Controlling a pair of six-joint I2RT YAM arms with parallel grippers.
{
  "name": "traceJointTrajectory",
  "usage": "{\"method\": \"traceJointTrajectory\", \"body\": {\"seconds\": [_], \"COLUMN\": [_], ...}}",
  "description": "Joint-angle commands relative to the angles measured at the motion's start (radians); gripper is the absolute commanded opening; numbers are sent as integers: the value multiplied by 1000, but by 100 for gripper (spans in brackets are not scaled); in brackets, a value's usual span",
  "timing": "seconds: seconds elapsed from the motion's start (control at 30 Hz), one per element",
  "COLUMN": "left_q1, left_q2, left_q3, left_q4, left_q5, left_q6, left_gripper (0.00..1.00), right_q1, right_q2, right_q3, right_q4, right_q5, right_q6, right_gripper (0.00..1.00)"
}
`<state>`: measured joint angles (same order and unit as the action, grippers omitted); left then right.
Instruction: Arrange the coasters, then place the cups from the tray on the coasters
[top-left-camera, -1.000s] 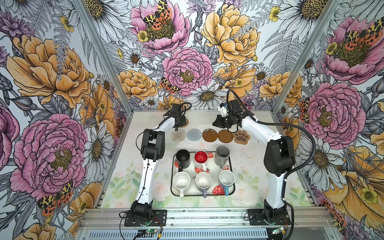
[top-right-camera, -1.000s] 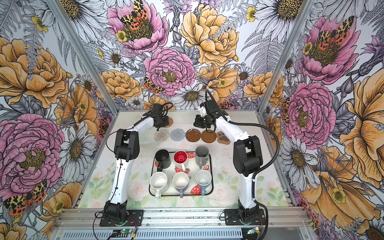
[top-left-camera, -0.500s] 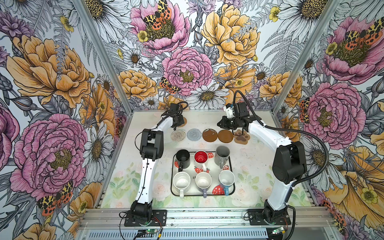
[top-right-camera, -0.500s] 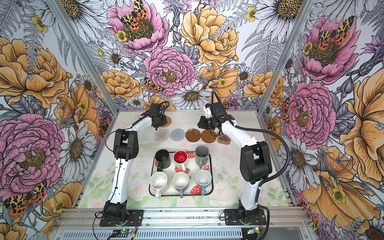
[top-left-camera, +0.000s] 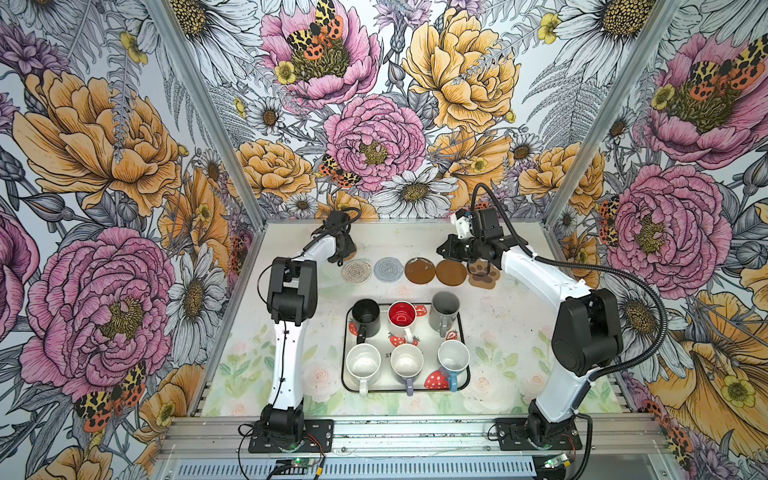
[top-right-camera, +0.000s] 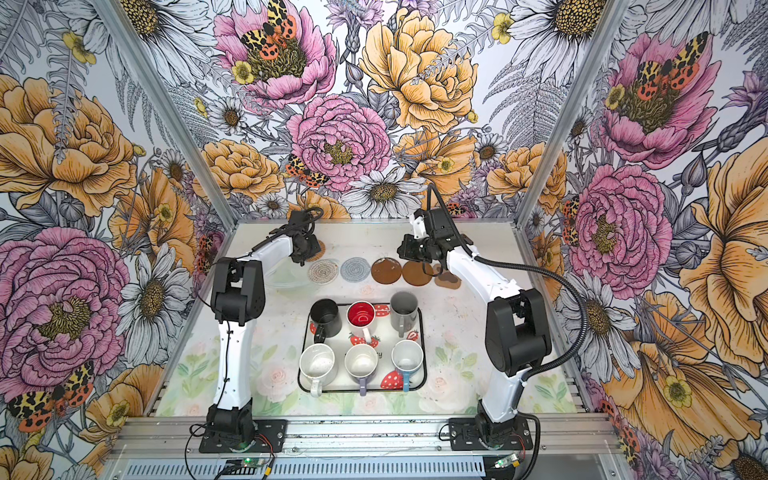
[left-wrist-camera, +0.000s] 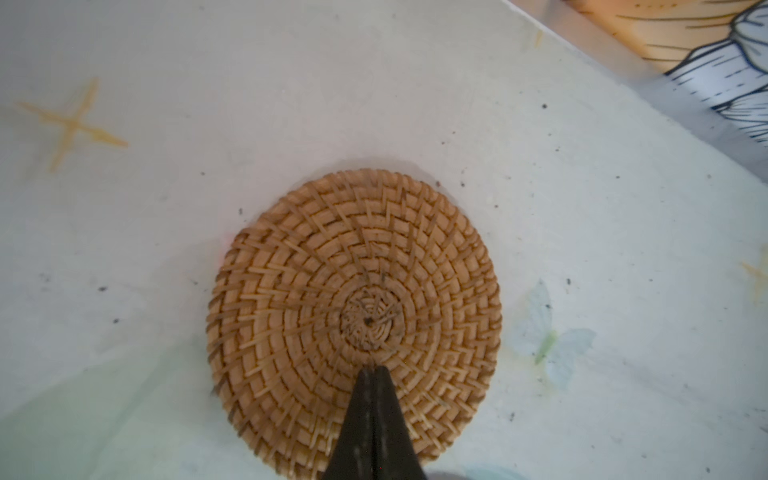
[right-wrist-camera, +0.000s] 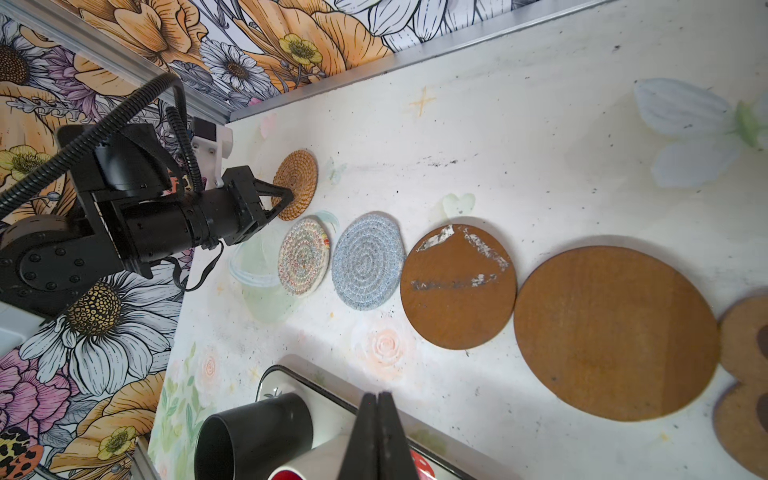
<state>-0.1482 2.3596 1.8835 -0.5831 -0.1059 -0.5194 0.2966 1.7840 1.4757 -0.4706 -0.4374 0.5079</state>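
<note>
My left gripper (left-wrist-camera: 374, 368) is shut, its tip resting on the tan rattan coaster (left-wrist-camera: 353, 291) at the back left; in a top view that coaster (top-left-camera: 353, 252) is mostly hidden by it. In front lies a row of coasters: cream woven (top-left-camera: 357, 271), grey-blue (top-left-camera: 390, 269), scuffed brown (top-left-camera: 419, 271), plain brown (top-left-camera: 451, 272) and paw-shaped (top-left-camera: 483, 274). My right gripper (right-wrist-camera: 377, 395) is shut on nothing and hovers over the brown coasters (top-left-camera: 440, 250). The tray (top-left-camera: 343, 365) holds the cups: black (top-left-camera: 365, 318), red-inside (top-left-camera: 402, 318), grey (top-left-camera: 444, 309), white (top-left-camera: 363, 363), lilac (top-left-camera: 407, 362), light blue (top-left-camera: 453, 359).
Flowered walls close the table on the left, back and right, with a metal sill (right-wrist-camera: 498, 45) along the back edge. Both arm bases (top-left-camera: 286, 424) stand on the front rail. Bare tabletop (top-left-camera: 511, 332) lies to the right of the tray.
The right arm's elbow has swung out to the right and its wrist has turned, while its gripper stays near the brown coasters. The left gripper has shifted slightly left at the rattan coaster.
</note>
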Motion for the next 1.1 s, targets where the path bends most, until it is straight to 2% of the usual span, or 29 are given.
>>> {"method": "traceJointTrajectory", "body": {"seconds": [0.0, 0.17, 0.7, 1.07], "left_q1": [36, 60, 52, 7], "left_q2": [-45, -113, -310, -309], "left_q3": [-77, -169, -487, -497], "left_q4": [-57, -27, 76, 77], "left_q5": [-78, -128, -110, -86], "left_q6": [-34, -53, -92, -73], "left_gripper": [0, 0, 0, 0], "right_q1": [-4, -4, 8, 19], "right_q2": [-41, -43, -52, -54], "right_q3": [-11, -12, -36, -45], "right_q4": [33, 37, 56, 59], "right_q5": [13, 9, 1, 2], "right_q6": [13, 21, 36, 41], "right_gripper": [0, 0, 0, 0]}}
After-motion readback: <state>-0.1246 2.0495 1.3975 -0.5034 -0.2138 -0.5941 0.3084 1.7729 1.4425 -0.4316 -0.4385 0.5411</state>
